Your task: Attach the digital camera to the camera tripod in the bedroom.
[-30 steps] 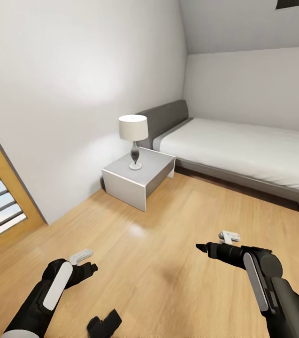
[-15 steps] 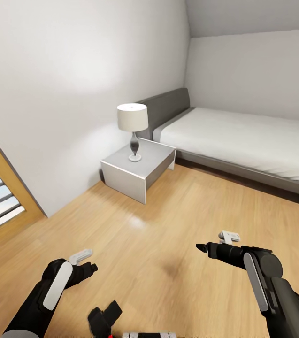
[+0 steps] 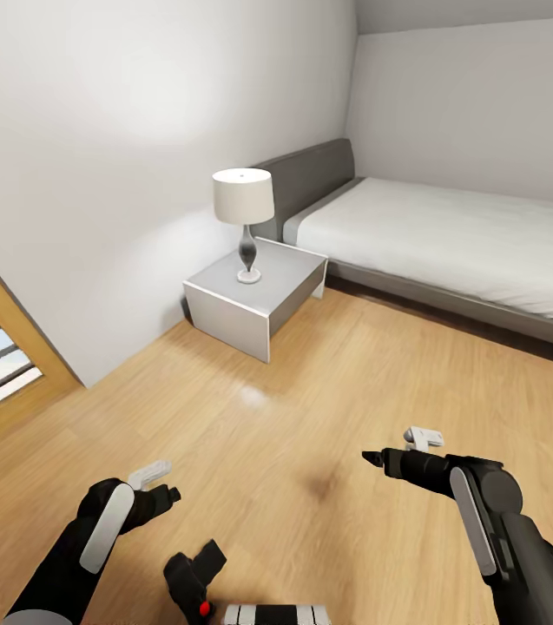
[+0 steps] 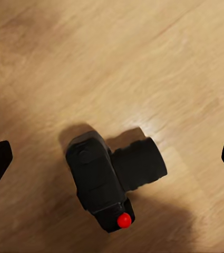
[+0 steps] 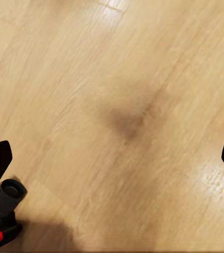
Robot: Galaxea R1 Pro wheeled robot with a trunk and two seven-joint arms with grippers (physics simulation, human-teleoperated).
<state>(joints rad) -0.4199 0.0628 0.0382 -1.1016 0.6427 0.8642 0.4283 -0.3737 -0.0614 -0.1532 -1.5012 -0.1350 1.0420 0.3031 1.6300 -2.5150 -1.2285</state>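
One digital camera on floor, one lamp, one bed

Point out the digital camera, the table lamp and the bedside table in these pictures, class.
digital camera (image 4: 98, 182), left wrist view, on its black body.
table lamp (image 3: 243, 195), head view, on its white shade.
bedside table (image 3: 280, 276), head view, on its bare top.

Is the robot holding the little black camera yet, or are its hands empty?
Nothing is held. The digital camera lies on the wood floor, and both the left gripper and right gripper are open and empty.
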